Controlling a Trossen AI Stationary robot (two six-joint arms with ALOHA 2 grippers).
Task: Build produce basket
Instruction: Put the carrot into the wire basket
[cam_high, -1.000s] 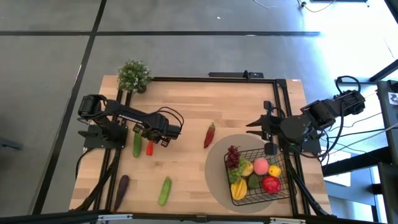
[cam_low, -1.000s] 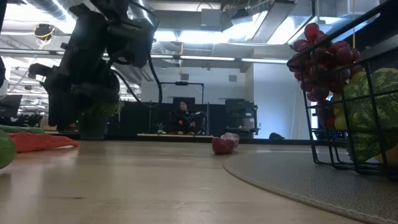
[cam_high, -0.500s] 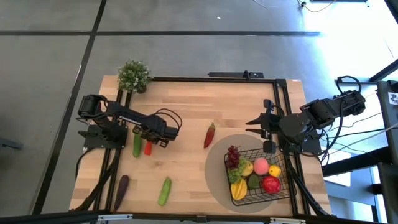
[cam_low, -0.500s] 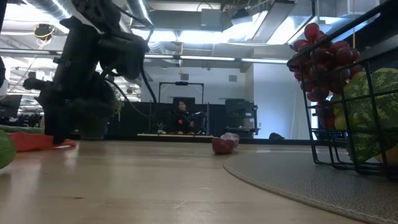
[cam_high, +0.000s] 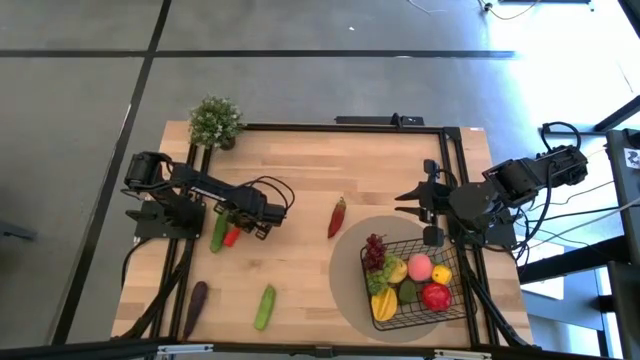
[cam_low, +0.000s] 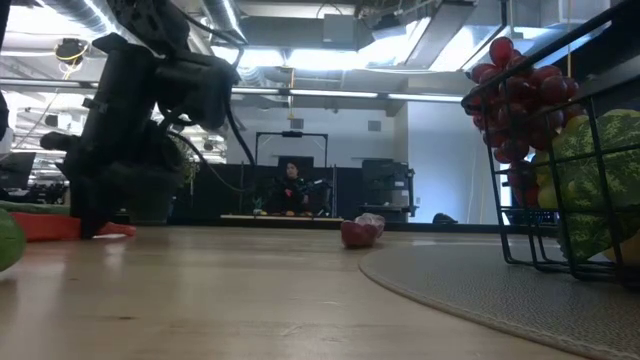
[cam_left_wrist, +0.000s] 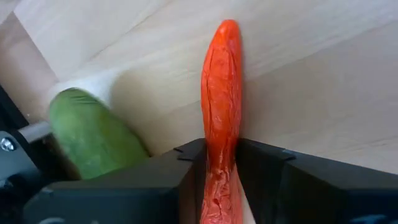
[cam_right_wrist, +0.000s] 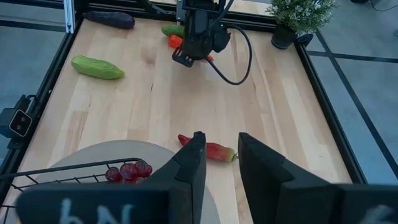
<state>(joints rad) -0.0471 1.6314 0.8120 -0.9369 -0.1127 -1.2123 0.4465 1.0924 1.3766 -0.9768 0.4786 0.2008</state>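
Orange carrot (cam_left_wrist: 221, 106): lies on the table's left part, just beside a cucumber (cam_left_wrist: 93, 134). Left gripper (cam_left_wrist: 222, 163) has lowered onto it and closed; both fingers now pinch its middle. Pick-up likely secured. Basket (cam_high: 418, 285) well apart; right gripper (cam_right_wrist: 218, 163) parted, empty.

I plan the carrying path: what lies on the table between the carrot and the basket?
In the high view, only the red chili lies between the carrot and the basket.
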